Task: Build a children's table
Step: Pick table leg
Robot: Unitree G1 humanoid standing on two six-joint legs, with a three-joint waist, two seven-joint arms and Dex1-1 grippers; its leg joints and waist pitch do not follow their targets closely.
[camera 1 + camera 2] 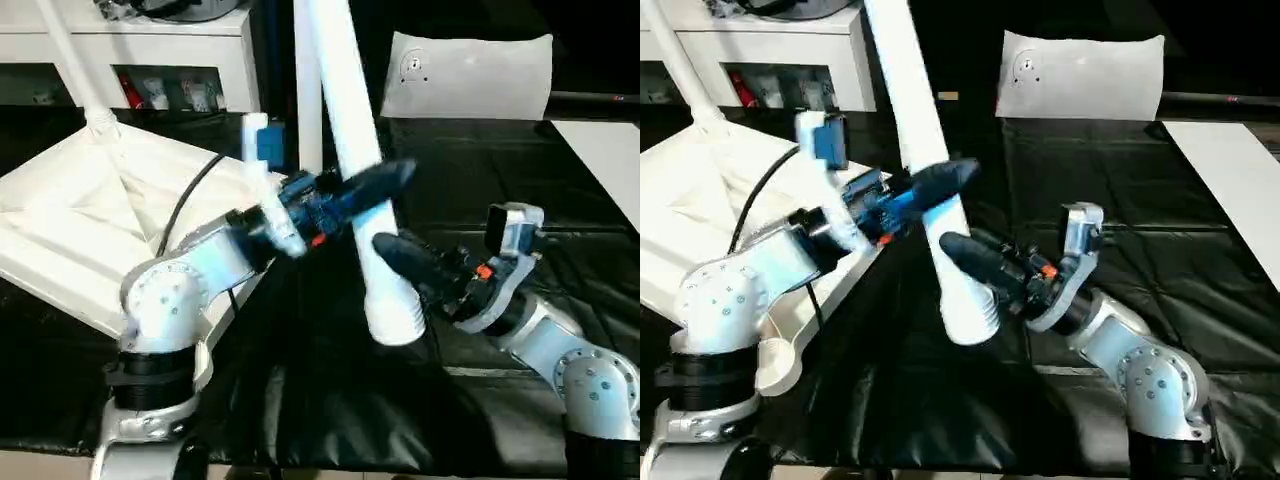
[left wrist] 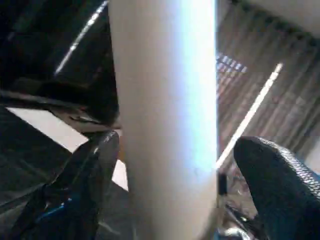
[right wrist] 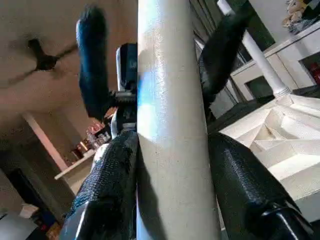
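The children's table top (image 1: pixel 60 220) lies upside down at the left on the black work table, ribbed underside up, with one white leg (image 1: pixel 70 60) standing in its far corner socket. A loose white leg (image 1: pixel 345 110) rises steeply in the middle, its ridged end (image 1: pixel 395 320) well above the black cover. My right gripper (image 1: pixel 385 255) is shut on this leg near its lower end; both pads (image 3: pixel 115 170) press its sides. My left gripper (image 1: pixel 365 185) straddles the same leg higher up, open, with one finger (image 2: pixel 280 185) clear of it.
A white cabinet (image 1: pixel 150 50) stands at the back left behind the table top. A white sheet (image 1: pixel 470 75) lies at the back centre and a white panel (image 1: pixel 610 160) at the right edge. The black cover (image 1: pixel 330 400) stretches toward me.
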